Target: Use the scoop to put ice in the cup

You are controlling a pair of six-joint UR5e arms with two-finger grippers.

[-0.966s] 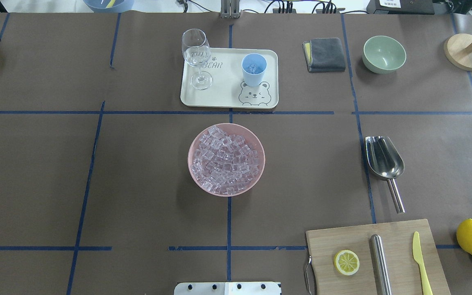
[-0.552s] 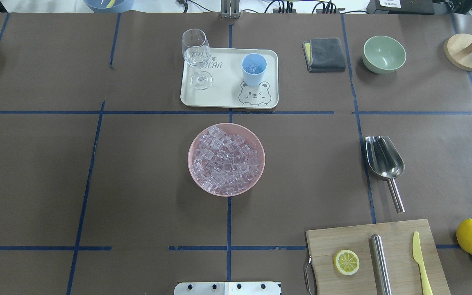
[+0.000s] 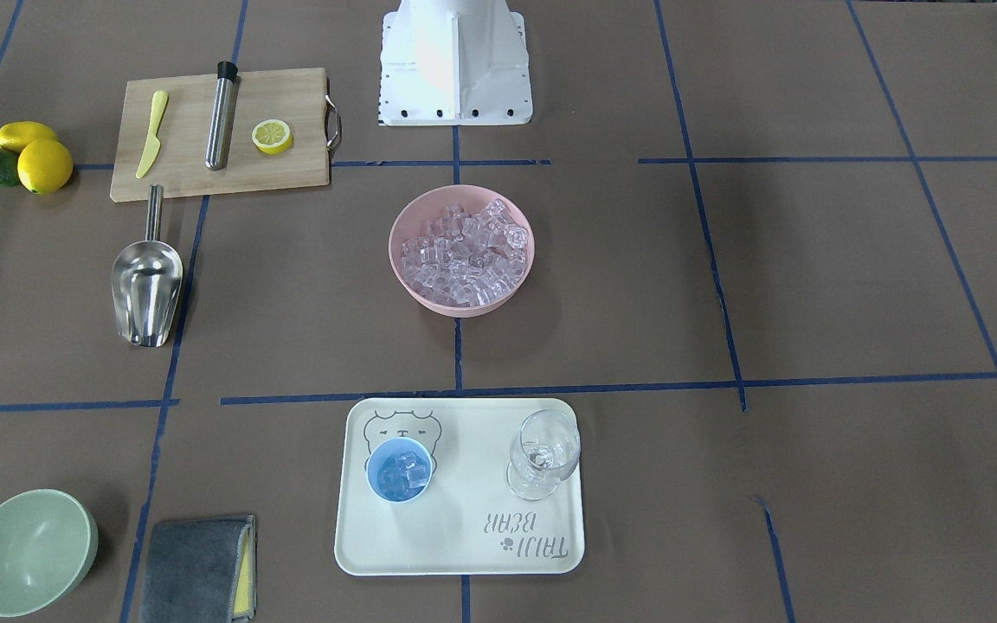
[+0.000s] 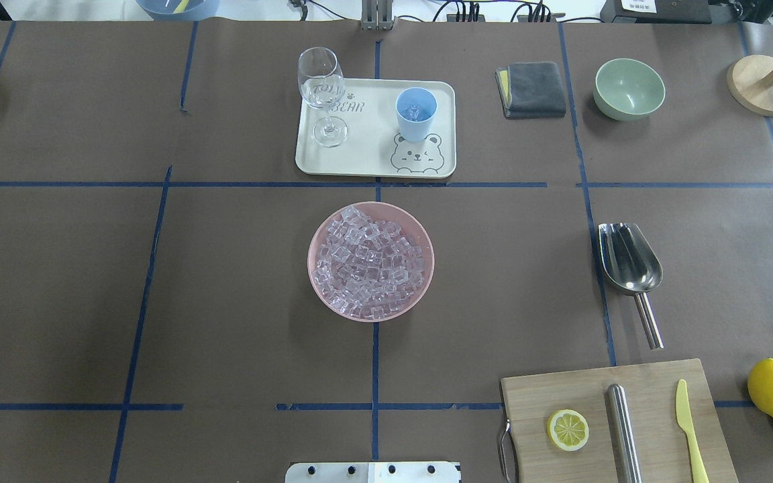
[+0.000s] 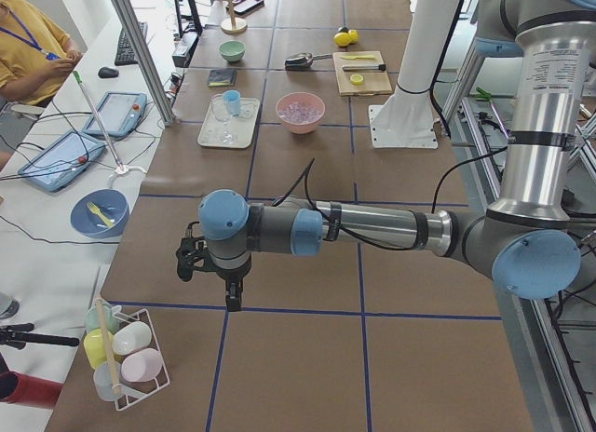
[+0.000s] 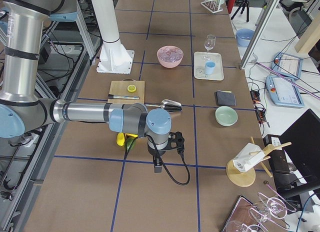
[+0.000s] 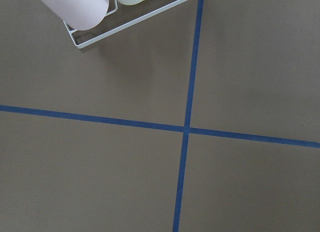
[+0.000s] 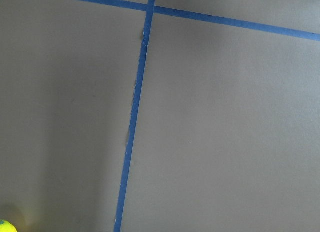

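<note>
Some ice (image 3: 403,474) is already in the cup (image 4: 416,127) on the tray (image 4: 373,134) and the scoop (image 4: 629,258) lies empty by the cutting board (image 4: 651,402), so looks pretty much done imo, left gripper (image 5: 233,297) and right gripper (image 6: 156,167) are parked well away, can't tell if they're wide or closed

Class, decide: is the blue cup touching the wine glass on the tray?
Apart. The overhead view shows bare tray between the cup and the wine glass.
</note>
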